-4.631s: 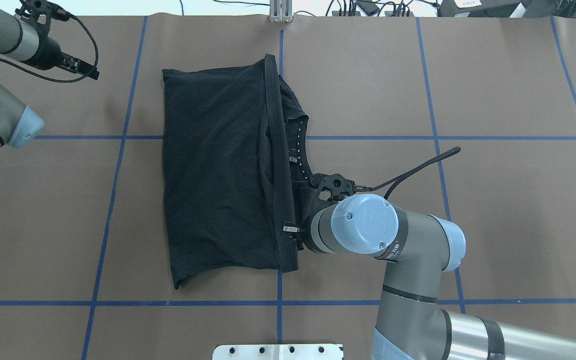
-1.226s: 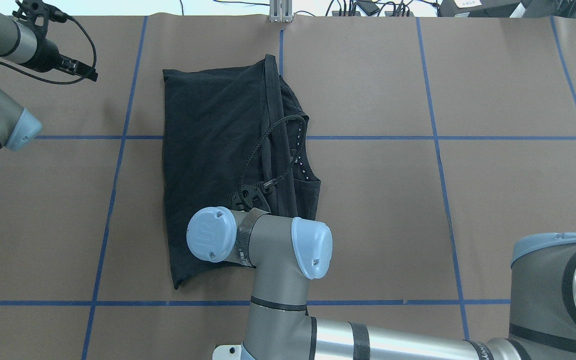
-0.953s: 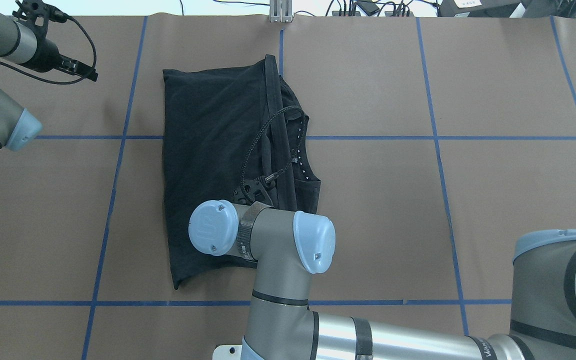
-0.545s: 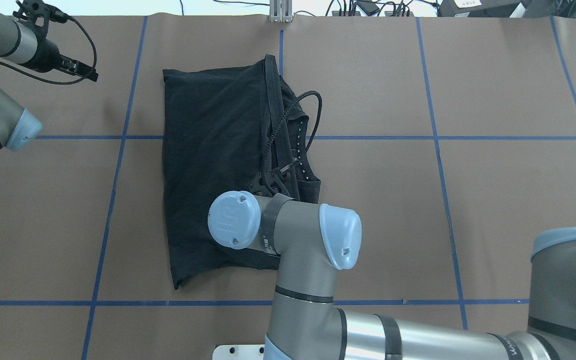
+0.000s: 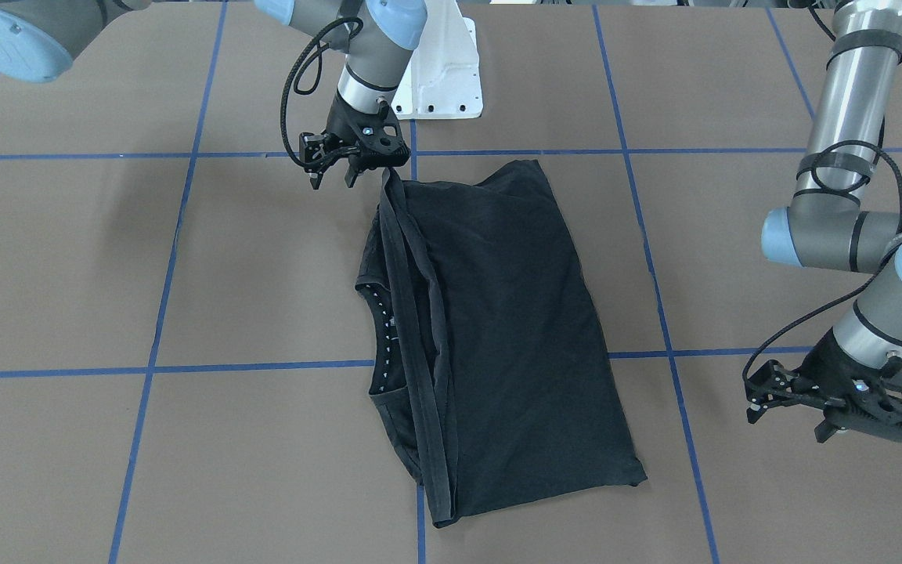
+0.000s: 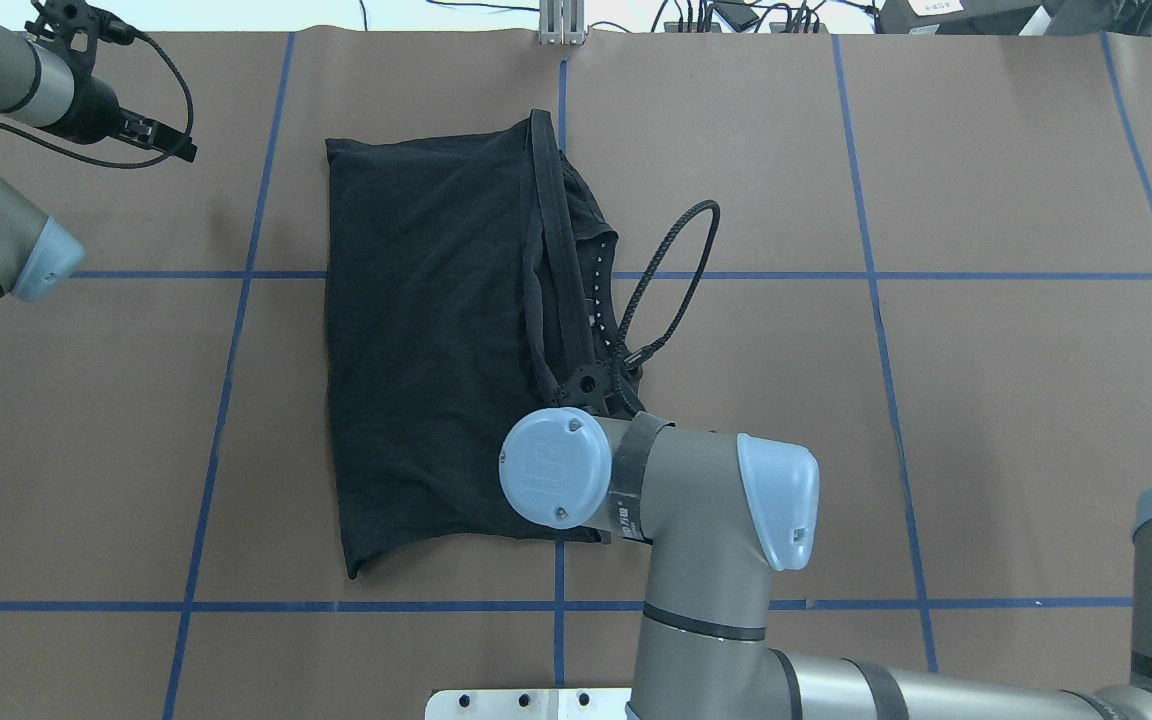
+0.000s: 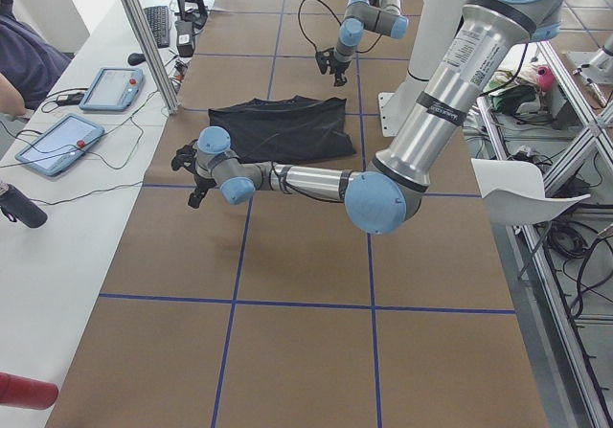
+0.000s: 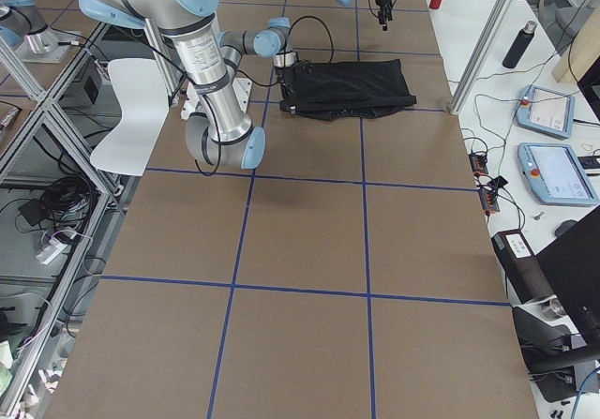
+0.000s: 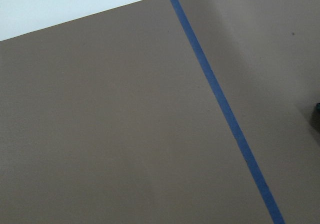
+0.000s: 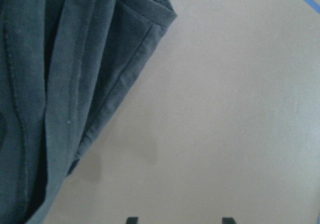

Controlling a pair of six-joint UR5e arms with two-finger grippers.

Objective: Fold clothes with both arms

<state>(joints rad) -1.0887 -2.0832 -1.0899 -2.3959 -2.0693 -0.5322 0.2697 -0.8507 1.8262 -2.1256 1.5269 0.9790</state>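
- Brown matte sheet over the table [image 5: 67, 274], ruled into large squares by blue tape [image 5: 247, 366]; white base plate [image 5: 439, 86] at 12 o'clock in the front-facing view.
- Black T-shirt [image 6: 426, 340] lying flat just off the table's middle, toward 9 o'clock in the overhead view; narrowed into a tall, rough rectangle, no print showing.
- Judged about halfway: sides seemingly folded inward already, layers stacked along the 3 o'clock edge; crosswise fold, 12 toward 6, not yet made.
- Right gripper [image 5: 332, 176] just beside the shirt's 5 o'clock corner as seen from overhead; fingertips [image 10: 132, 220] spread, bare table between them, nothing held.
- Left gripper [image 5: 835, 411] well apart from the shirt, at its 10 o'clock overhead, above bare table; empty, and spread wide open.
- Thin, limp jersey, faintly wrinkled; hem band [image 6: 548, 230] as a raised strip running 12 to 6; neckline [image 6: 601, 290] curving out at 3 o'clock with tiny white marks; 7 o'clock corner drawn to a loose point.
- Stitched seams and slightly fuzzy knit plain in the right wrist view; likely to sag if lifted by one corner, hence both arms wanted for the remaining fold.
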